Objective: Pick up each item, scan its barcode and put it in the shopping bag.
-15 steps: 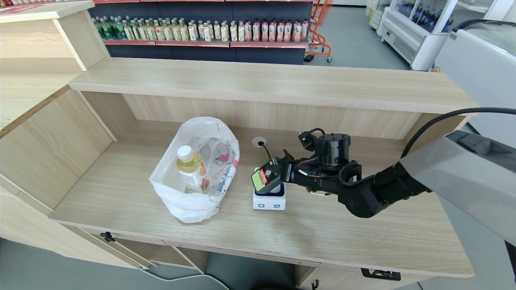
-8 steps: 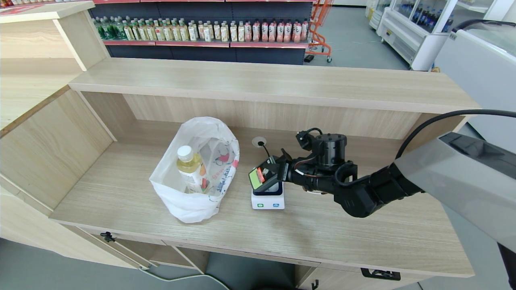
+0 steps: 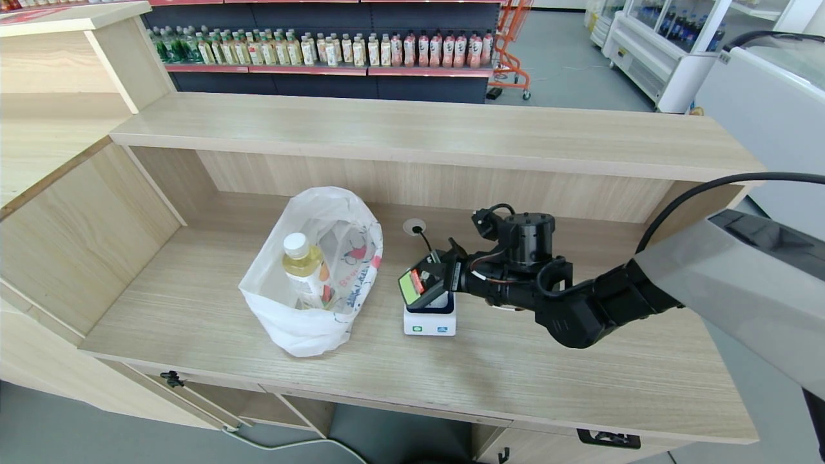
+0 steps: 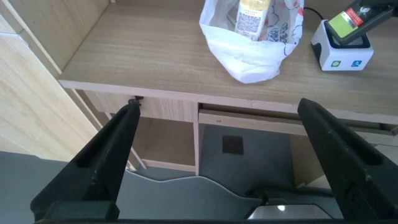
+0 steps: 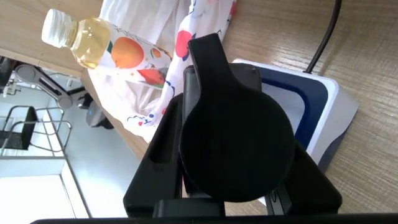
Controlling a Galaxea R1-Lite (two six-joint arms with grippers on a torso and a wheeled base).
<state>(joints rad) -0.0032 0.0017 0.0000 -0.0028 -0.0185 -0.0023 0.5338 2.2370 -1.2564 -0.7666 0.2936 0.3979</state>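
The work surface is a pale wood checkout counter (image 3: 193, 309) with a raised ledge (image 3: 419, 135) along its far side. Beyond it lies a shop floor: a long shelf of drinks (image 3: 322, 48) at the far end, an orange rack (image 3: 512, 45) beside it and chest freezers (image 3: 664, 45) to the far right.

On the counter stand one white shopping bag (image 3: 309, 322) and, just right of it, one white scanner (image 3: 430, 322) (its black cable (image 3: 425, 243) runs back to a round hole in the counter). The bag is open at the top and holds one bottle (image 3: 303, 264) of yellowish drink, upright, white cap up.

There is one more item, a small green pack (image 3: 408, 288). The right gripper (image 3: 428, 282) pinches it and holds it tilted right over the scanner, its green face turned towards the bag.

The left gripper (image 4: 217, 155) hangs high on the near side of the counter, in front of its edge, its two fingers (image 4: 99, 162) spread wide with nothing between them.
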